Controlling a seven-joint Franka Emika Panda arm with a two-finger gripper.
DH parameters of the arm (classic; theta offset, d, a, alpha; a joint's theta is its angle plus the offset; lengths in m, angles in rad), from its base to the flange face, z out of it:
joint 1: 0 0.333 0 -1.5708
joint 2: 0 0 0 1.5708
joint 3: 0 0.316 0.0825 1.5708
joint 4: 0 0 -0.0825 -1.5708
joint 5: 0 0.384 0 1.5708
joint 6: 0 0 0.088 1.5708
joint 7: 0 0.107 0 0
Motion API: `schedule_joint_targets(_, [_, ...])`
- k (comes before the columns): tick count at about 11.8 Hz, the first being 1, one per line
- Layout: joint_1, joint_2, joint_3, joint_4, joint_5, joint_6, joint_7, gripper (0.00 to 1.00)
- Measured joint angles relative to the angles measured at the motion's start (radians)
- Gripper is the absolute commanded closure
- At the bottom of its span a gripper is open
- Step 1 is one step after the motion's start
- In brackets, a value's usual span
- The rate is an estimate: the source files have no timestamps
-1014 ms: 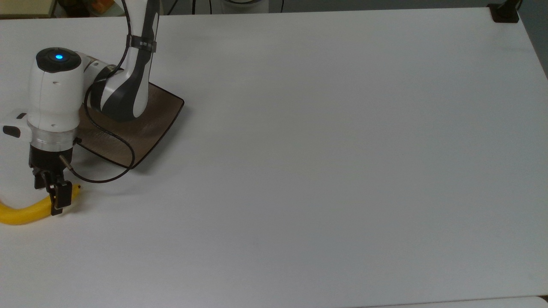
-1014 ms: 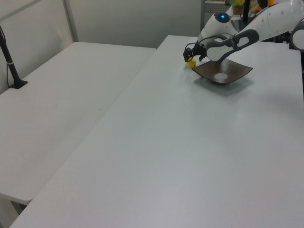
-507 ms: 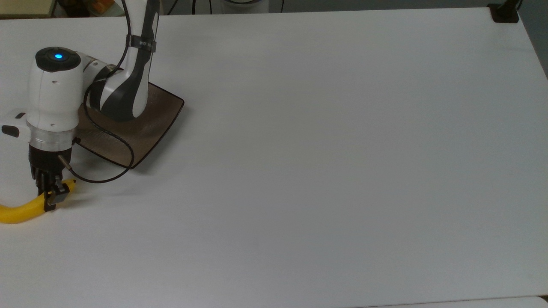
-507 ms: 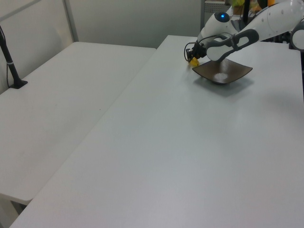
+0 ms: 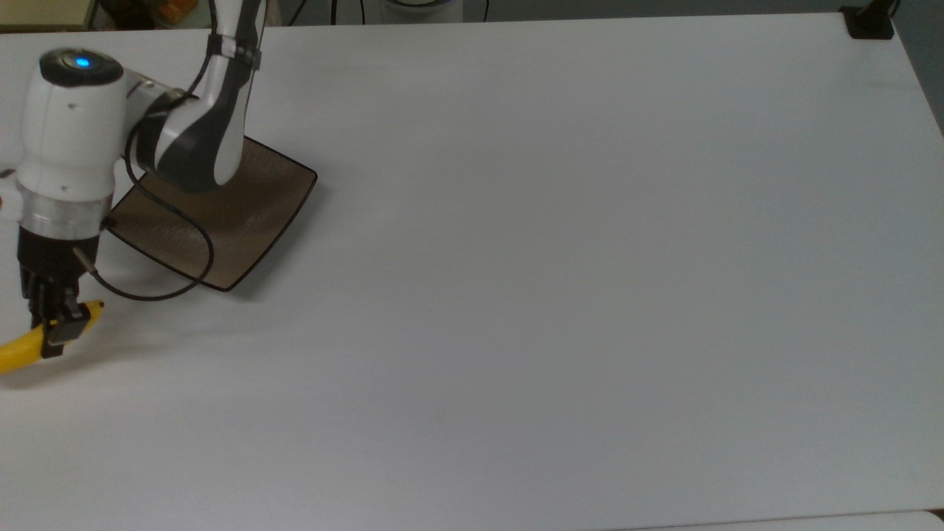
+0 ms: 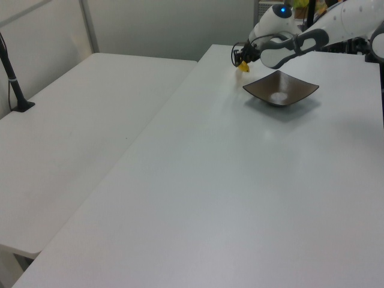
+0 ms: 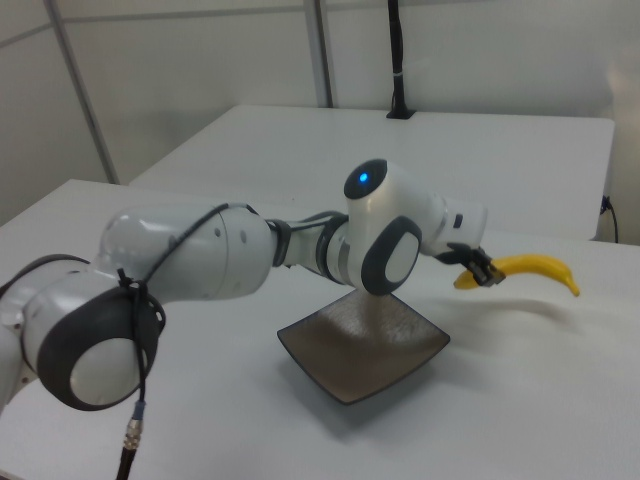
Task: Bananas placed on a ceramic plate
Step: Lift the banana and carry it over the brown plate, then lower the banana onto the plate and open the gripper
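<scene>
A curved yellow banana (image 5: 18, 352) (image 7: 532, 268) (image 6: 243, 67) hangs above the white table, its shadow showing below it in the right view. My gripper (image 5: 57, 330) (image 7: 482, 274) (image 6: 240, 63) is shut on the banana near one end, at the top view's left edge. The square brown ceramic plate (image 5: 254, 214) (image 7: 365, 345) (image 6: 281, 93) lies bare on the table, up and to the right of the gripper in the top view. My arm's forearm crosses above the plate's far corner.
A black cable (image 5: 158, 291) loops from the wrist over the plate's near edge. A black post base (image 5: 869, 21) stands at the table's far right corner in the top view. A second white table (image 6: 78, 120) lies beside this one.
The gripper closed on the banana and has lifted it off the table, moving up and toward the top view's left. The plate has not moved.
</scene>
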Motion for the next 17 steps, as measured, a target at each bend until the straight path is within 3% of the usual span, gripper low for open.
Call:
schedule_joint_targets(3, [-0.004, -0.168, 0.028, -0.166, 0.000, -0.014, -0.010, 0.93])
schedule_joint_targets(6, [-0.003, -0.333, 0.084, -0.325, 0.000, -0.148, -0.067, 0.97])
schedule_joint_targets(11, [-0.004, -0.544, 0.136, -0.613, 0.000, -0.179, -0.150, 0.95])
schedule_joint_targets(12, [-0.004, -0.581, 0.148, -0.657, 0.000, -0.196, -0.163, 0.78])
schedule_joint_targets(14, [-0.002, -0.631, 0.166, -0.699, -0.001, -0.276, -0.193, 0.00])
schedule_joint_targets(17, [-0.002, -0.647, 0.172, -0.705, -0.001, -0.371, -0.245, 0.00])
